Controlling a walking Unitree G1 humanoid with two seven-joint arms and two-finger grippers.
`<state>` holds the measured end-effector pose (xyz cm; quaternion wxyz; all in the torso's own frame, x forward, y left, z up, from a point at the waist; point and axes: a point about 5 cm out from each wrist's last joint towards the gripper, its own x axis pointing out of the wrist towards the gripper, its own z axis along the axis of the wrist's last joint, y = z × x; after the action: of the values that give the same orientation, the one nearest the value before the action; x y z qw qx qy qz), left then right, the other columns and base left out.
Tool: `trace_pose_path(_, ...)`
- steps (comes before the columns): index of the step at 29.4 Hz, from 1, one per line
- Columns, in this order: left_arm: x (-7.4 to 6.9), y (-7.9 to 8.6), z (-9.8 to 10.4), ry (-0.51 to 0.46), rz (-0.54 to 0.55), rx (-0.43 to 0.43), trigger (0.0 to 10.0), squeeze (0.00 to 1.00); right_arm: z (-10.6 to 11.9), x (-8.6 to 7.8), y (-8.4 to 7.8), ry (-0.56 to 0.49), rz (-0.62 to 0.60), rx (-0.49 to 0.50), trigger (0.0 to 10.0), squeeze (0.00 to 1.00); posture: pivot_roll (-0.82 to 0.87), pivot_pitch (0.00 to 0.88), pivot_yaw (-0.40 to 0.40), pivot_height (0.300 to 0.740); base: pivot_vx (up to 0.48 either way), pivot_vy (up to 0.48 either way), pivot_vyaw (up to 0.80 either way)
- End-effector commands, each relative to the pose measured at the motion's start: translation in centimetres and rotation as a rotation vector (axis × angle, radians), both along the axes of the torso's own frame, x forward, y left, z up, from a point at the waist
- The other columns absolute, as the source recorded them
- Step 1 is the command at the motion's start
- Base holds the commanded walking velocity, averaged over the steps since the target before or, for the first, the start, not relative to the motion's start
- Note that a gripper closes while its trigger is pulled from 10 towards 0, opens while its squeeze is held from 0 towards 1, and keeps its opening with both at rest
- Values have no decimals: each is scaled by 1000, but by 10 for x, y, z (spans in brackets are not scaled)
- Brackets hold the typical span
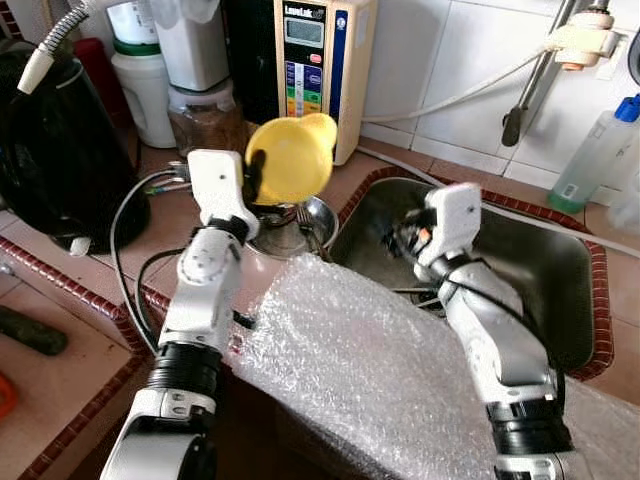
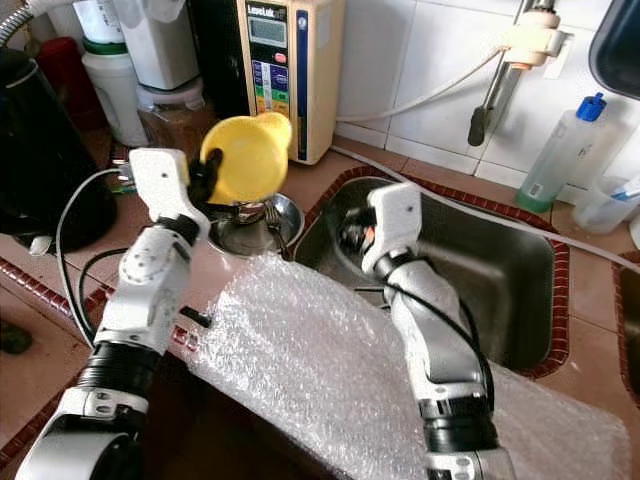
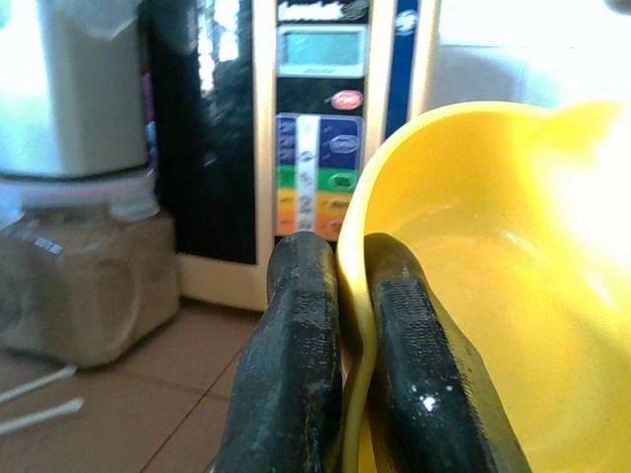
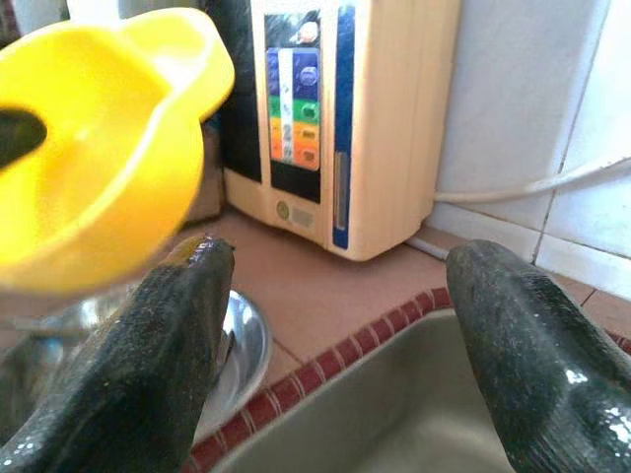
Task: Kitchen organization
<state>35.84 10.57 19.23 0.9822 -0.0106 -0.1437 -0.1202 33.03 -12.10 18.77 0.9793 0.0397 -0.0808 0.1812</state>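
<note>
Terracotta tiles cover the kitchen surface (image 1: 90, 370), which runs up to a white-tiled wall and holds a steel sink (image 1: 560, 270) let into it.

Left pincer (image 1: 258, 178) is closed tight on the rim of a yellow bowl (image 1: 293, 155), 1 black finger inside the wall and 1 outside, as the left wrist view shows (image 3: 360, 355). It holds the bowl tilted in the air, directly above a shallow steel dish (image 1: 295, 225) with cutlery in it, just beside the sink's near corner. Right pincer (image 4: 335, 325) is spread wide and empty, low over that same sink corner and aimed toward the bowl.

Behind the bowl stands a cream water-filter unit (image 1: 318, 70) with a coloured button panel, a jar (image 1: 205, 115) of brown contents beside it, and a black kettle (image 1: 55, 150) further along from the sink. A sheet of bubble wrap (image 1: 370, 370) lies across the surface's front edge, between the 2 arms.

Risks, as I judge them: the grip is a thin pinch on a smooth rim, so the bowl could pivot or slip and drop onto the dish below, scattering the cutlery. A swing backward could knock the filter unit or the jar. If the right pincer comes in for a handover, its fingers might collide with the bowl or the left fingers. Cables (image 1: 125, 225) trailing by the left arm could snag as it moves.
</note>
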Motion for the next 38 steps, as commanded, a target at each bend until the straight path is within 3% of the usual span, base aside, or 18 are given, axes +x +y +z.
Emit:
trace_pose_path(1,-2,-8,-2,-19,-17,25,0,0,11,3,0,-16,-10,58,10000,0,52,0,0,740,0,0,0)
trace_pose_path(8,-6,-22,-6,-26,-64,26,0,0,16,6,1,1,-11,131,10000,0,46,0,3,740,0,0,0)
trace_pose_path(11,-8,-29,-12,-14,-77,77,0,0,16,7,4,28,-2,180,10000,0,44,0,6,740,0,0,0)
trace_pose_path(23,-11,-38,-16,-11,-97,97,0,0,14,7,27,53,58,150,10000,0,50,0,4,740,0,0,0)
trace_pose_path(31,-8,-27,-21,20,2,103,0,0,23,6,5,-61,-125,114,10000,0,48,0,3,740,0,0,0)
trace_pose_path(38,-7,-25,-21,20,16,102,0,0,15,-5,-3,-43,-113,110,10000,0,42,0,4,740,0,0,0)
